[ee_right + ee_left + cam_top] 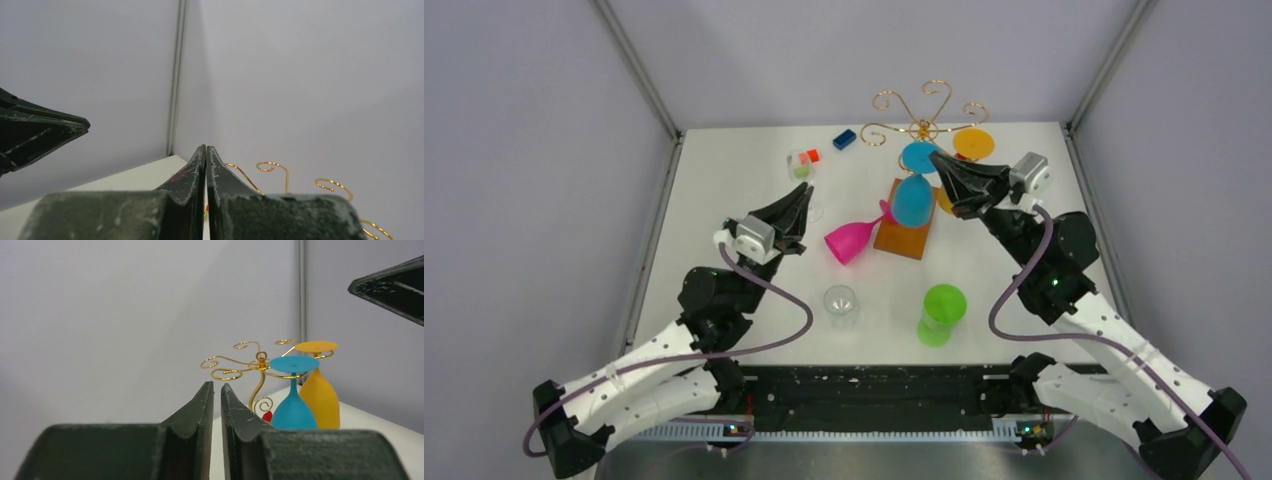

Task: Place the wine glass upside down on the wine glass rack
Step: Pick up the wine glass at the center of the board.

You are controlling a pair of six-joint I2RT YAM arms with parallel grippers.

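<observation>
On the near part of the white counter (724,170), a clear glass (840,304) and a green glass (942,312) stand apart from each other. Behind them on the left, the left gripper (807,192) hovers with its fingers almost pressed together, a thin slit between them, pinching nothing. Just to its right, a pink glass (852,241) lies on its side, its stem reaching towards the orange-brown wooden base (906,238).

Over that base, the blue wine glass (912,200) hangs upside down, its foot caught in a curl of the gold wine glass rack (921,127). The right gripper (936,157) sits just beside the blue foot, fingers shut tight on nothing. A yellow glass (973,143) hangs upside down from another curl just beyond.

Towards the far left of the rack lie a small blue block (844,139) and a clear container (803,164) holding red and green bits.
</observation>
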